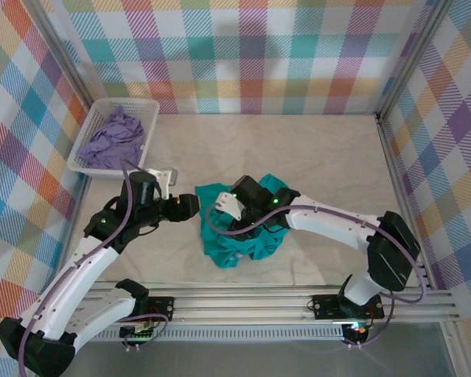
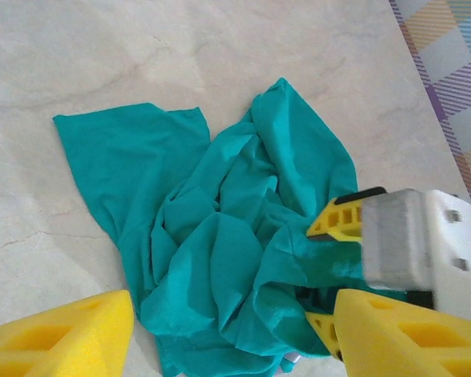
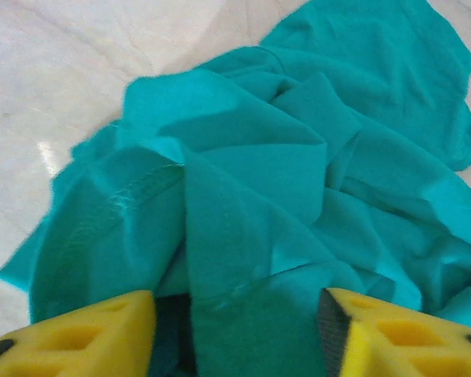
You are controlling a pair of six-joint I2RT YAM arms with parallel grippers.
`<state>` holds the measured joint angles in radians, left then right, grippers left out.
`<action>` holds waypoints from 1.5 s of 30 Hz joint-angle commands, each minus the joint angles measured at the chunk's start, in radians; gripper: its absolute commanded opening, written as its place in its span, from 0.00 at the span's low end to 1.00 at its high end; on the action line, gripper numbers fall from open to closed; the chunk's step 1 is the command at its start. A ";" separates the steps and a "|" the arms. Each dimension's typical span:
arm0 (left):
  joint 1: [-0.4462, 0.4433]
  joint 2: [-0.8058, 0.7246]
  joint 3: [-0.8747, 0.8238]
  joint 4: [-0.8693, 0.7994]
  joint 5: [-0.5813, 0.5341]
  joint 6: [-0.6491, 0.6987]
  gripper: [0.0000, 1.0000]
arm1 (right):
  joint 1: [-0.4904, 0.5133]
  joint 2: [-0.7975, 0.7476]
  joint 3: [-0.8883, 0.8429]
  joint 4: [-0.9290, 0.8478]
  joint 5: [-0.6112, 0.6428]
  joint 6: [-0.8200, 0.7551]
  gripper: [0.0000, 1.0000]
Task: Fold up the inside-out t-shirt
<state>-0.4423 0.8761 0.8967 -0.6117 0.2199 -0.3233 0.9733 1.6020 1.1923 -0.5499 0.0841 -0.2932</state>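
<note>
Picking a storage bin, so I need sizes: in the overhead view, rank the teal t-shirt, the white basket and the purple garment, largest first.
1. The basket and the t-shirt: about alike; the shirt is crumpled and partly covered, so unranked.
2. purple garment, smallest.

Side by side on black bases, the left arm [image 1: 72,276] and the right arm [image 1: 330,222] wear glossy white shells between black joints, some lit by small green lamps, with lilac cables looping along each and blunt yellow jaws moulded with hollow triangular cells.
</note>
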 commanded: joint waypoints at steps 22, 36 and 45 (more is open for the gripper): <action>-0.221 -0.127 -0.226 0.300 -0.073 -0.099 0.68 | -0.420 -0.050 0.105 0.102 -0.604 0.620 0.00; -0.701 0.353 0.009 0.368 -0.580 0.286 0.71 | -0.477 0.115 0.173 0.168 -0.704 0.803 0.00; -0.778 0.633 0.157 0.342 -0.847 0.264 0.71 | -0.491 0.157 0.175 0.190 -0.742 0.816 0.00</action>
<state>-1.2015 1.4666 1.0084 -0.2596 -0.4988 -0.0799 0.4900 1.7451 1.3304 -0.3889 -0.6151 0.5064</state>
